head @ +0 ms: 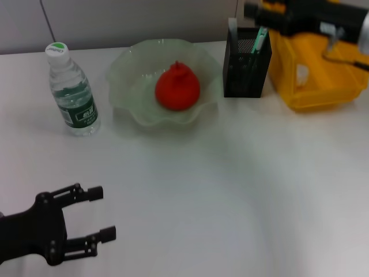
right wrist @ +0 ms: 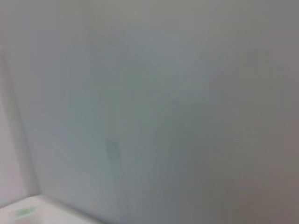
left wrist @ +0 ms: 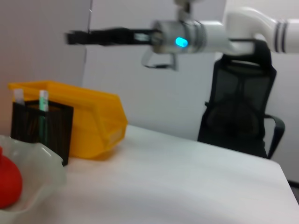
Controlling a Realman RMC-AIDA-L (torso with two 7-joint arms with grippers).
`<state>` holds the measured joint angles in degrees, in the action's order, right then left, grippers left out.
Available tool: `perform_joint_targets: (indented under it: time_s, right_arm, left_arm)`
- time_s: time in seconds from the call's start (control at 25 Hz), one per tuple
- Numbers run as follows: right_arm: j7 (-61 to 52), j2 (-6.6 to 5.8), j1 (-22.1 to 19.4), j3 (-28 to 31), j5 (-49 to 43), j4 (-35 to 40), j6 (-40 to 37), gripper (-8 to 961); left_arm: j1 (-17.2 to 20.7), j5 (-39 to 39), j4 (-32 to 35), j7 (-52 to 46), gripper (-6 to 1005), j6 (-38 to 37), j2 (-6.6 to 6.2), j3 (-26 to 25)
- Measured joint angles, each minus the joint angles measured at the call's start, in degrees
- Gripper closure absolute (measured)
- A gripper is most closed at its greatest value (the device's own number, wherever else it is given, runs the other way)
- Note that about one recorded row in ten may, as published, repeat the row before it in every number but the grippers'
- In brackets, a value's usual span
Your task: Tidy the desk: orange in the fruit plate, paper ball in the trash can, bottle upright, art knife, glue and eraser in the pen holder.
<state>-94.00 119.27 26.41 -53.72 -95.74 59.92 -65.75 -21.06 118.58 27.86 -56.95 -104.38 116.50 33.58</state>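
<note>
The orange (head: 177,86) lies in the pale-green fruit plate (head: 124,63). To its left the bottle (head: 72,92) stands upright. The black mesh pen holder (head: 247,66) holds the mint-green art knife (head: 259,40) and a pale strip (head: 232,26). Beside it sits the yellow trash can (head: 323,95). My right gripper (head: 251,10) hangs in the air above the pen holder and trash can, and the left wrist view shows it high over them (left wrist: 70,37). My left gripper (head: 104,212) rests open and empty near the table's front left. The paper ball is in the trash can; glue and eraser are out of view.
A black office chair (left wrist: 238,107) stands beyond the table's right end. A grey wall runs behind the table. The white tabletop (head: 230,190) stretches between the left gripper and the objects at the back.
</note>
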Motion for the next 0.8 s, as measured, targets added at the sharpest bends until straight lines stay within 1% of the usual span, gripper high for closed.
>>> perform_joint_targets:
  time_s: [0.04,0.08,0.2,0.24,0.28,0.4,0.44,0.56,0.64,0.8]
  right_arm:
    - [1.19,0.00,-3.07,-0.16,0.00,2.59,-6.79,354]
    - [1.19,0.00,-3.07,-0.16,0.00,2.59,-6.79,354]
    - [4.20,-0.02,-7.20,-0.22,-0.11,4.06,-15.87,355]
    - [7.45,-0.08,-9.96,0.59,0.05,4.05,-21.28,355]
    - [7.45,-0.08,-9.96,0.59,0.05,4.05,-21.28,355]
    - [11.43,-0.20,-13.13,1.43,-0.64,3.04,-26.37,355]
    - [13.67,-0.36,-14.94,1.56,-1.69,1.31,-28.35,355]
    - [16.02,-0.48,-16.00,1.58,-2.51,-0.89,-29.12,355]
    - [18.55,-0.39,-16.60,1.47,-3.99,-3.87,-29.70,355]
    - [19.13,-0.34,-16.57,1.11,-4.96,-5.55,-30.40,355]
  left_arm:
    - [-0.22,-0.01,-0.07,-0.73,188,-0.22,0.02,-0.66]
    - [-0.50,-0.02,-0.13,-1.83,188,-0.38,0.02,-0.97]
    - [-1.17,0.00,-0.16,-4.20,188,-0.64,-0.14,-0.83]
    - [-1.48,0.10,-0.15,-5.08,188,-1.21,-0.21,-0.70]
    - [-1.48,0.10,-0.15,-5.08,188,-1.21,-0.21,-0.70]
    - [-1.70,0.11,-0.10,-5.40,188,-2.49,-0.39,-0.70]
    - [-1.80,0.21,0.01,-5.59,188,-3.28,-0.56,-0.69]
    - [-2.03,0.42,0.18,-5.91,188,-3.75,-0.77,-0.55]
    - [-2.31,0.60,0.19,-6.45,188,-4.32,-1.29,-0.23]
    - [-3.06,0.64,0.85,-8.25,188,-6.04,-2.33,2.05]
